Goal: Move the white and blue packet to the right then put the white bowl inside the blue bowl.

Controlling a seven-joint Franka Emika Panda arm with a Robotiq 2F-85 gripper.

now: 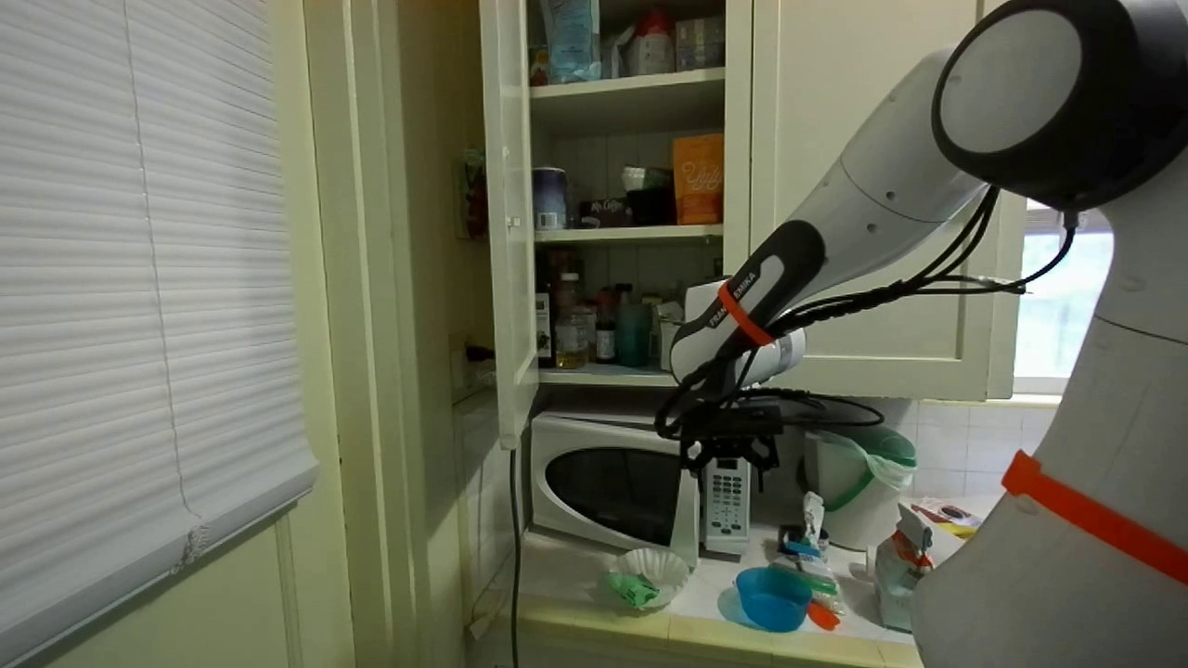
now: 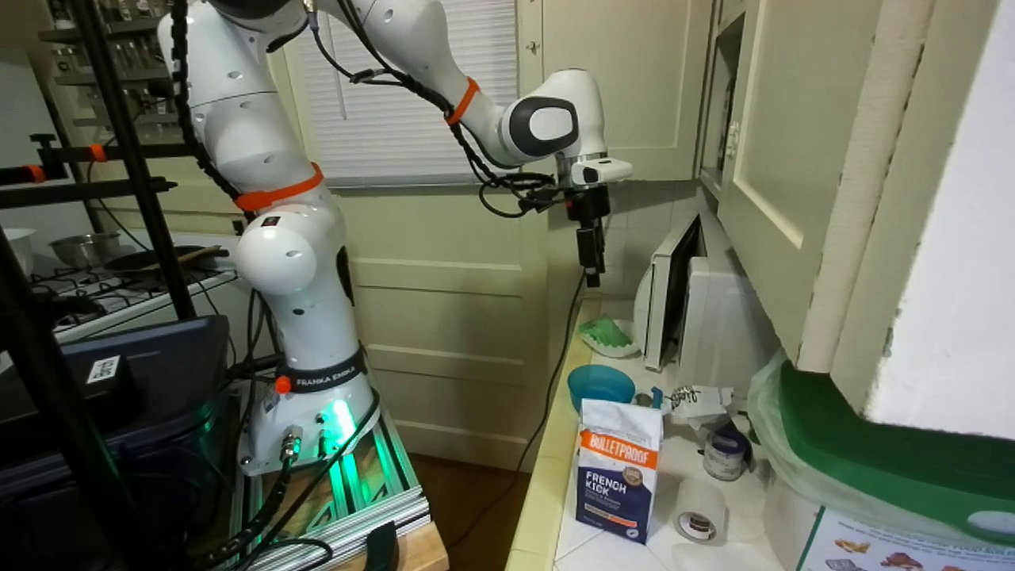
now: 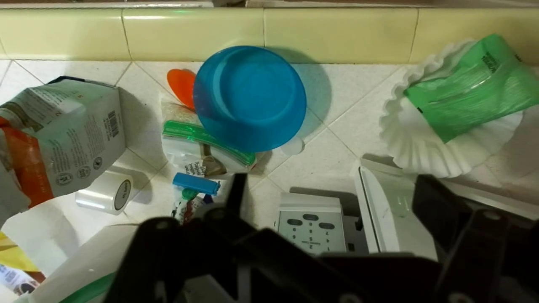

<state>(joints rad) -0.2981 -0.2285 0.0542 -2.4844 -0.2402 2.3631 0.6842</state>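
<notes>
One tiled surface beneath an open cabinet carries the white and blue packet, upright near the blue bowl; the white bowl sits beside the microwave. Tool above, jaws apart.

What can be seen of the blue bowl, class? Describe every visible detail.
The blue bowl is round, bright blue and slightly see-through, apparently plastic, with a wide rim and smooth walls narrowing to a round bottom. It stands upright on the tiled counter, near the yellow edge, between the white and blue packet and the white bowl. Nothing shows inside it. In the wrist view its outline overlaps a zip bag and an orange piece; whether it touches either cannot be told.
</notes>
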